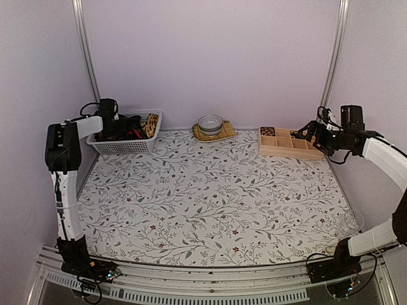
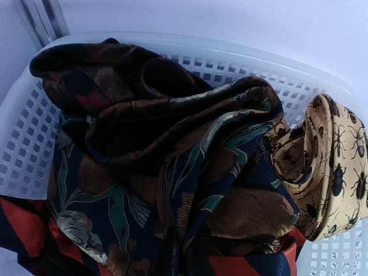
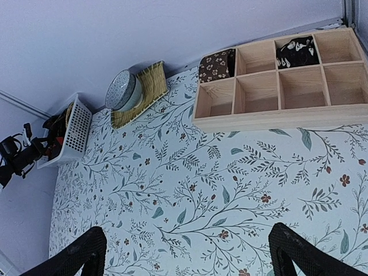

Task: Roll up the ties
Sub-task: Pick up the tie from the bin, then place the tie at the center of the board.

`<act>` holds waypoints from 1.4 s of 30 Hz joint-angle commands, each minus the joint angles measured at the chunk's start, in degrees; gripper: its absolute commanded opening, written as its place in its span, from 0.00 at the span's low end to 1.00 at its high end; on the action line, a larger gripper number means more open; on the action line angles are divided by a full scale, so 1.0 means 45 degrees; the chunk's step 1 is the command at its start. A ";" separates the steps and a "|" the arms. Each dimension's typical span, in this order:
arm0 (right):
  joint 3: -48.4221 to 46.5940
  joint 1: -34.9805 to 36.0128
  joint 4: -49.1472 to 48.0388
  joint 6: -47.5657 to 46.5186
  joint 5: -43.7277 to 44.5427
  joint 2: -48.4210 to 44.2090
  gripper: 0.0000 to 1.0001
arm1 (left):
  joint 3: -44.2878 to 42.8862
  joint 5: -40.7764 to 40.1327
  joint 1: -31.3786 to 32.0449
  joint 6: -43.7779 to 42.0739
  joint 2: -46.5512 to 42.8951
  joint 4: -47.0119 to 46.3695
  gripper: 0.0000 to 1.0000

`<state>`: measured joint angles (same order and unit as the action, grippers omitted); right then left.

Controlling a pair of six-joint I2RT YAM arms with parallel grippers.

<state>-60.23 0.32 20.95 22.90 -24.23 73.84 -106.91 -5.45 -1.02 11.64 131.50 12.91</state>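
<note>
While sunk in the heap, left jaws: clenched flat together on the left gripper (image 1: 124, 129); whether a fold is pinched between them, cannot tell.
Ties (image 2: 172, 149): piled directly under and around those jaws, a dark floral one uppermost, a tan beetle-print tie (image 2: 333, 167) on the right of the wrist view, a red-and-navy striped tie (image 2: 26, 227) at lower left.
Long axis: none readable; crumpled and folded over one another, no pointed tip showing.
Basket (image 2: 23, 144): white lattice, holding the whole pile at the table's far left corner.
Right jaws: released, spread wide on the right gripper (image 3: 187, 233), grasping nothing, hanging above the leaf-patterned table (image 3: 190, 184).
Wooden tray (image 3: 276, 118): just beyond the right gripper, rolled ties (image 3: 217, 65) in two far compartments.
Nearer arm: left, plainly; right well apart across the table.
Next move, by judgement: lift one tie free, lay it straight, then roll.
</note>
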 commanded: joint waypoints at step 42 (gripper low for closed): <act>0.0340 0.2582 -0.2358 0.1027 -0.3089 0.0459 0.94 | 0.8485 0.5944 0.8350 0.0197 -1.0570 -0.5366 0.00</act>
<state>-57.98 10.55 9.80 29.30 -39.33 73.91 -68.58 21.69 36.49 10.63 84.51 -8.25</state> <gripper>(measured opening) 0.937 0.009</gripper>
